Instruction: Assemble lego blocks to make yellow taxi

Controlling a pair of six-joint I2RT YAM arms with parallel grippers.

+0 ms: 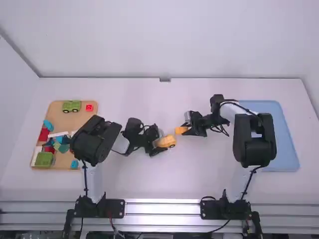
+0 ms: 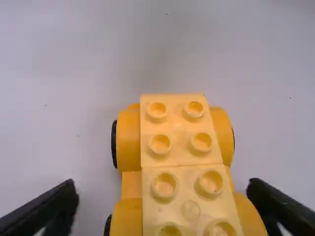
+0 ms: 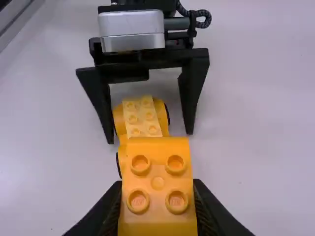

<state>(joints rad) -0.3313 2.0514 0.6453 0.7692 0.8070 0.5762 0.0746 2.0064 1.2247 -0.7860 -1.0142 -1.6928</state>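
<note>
**Left gripper (image 1: pixel 160 141) open around car (image 1: pixel 168 141), right gripper (image 1: pixel 186 128) clamped on orange block (image 1: pixel 179 130)**

Car sits on the white table (image 1: pixel 149 179), mid-table, between the two arms. Left gripper is open, one finger on each side of the car; the left wrist view has both fingers spread, car between them. In the right wrist view, one of those fingers is close beside the car, the other clearly apart from it.

Car build: orange-yellow base with rounded wheel covers, dark tires at the sides. Two pale yellow blocks (image 2: pixel 179 130) on top, end to end, studs up. The one farther from the left wrist shows four studs; the nearer one also shows studs, plus a small round mark among them.

Right gripper is closed on the orange block, four studs facing its wrist camera. High view: block is near the car, to its right, with a gap between them.

Brown tray (image 1: pixel 59 115), far left: green vehicle (image 1: pixel 71 106) and red block (image 1: pixel 89 107) near its far edge, green block (image 1: pixel 44 159) at the near end, mixed blocks between. Blue tray (image 1: pixel 285 149) at far right, beside the right arm.
</note>
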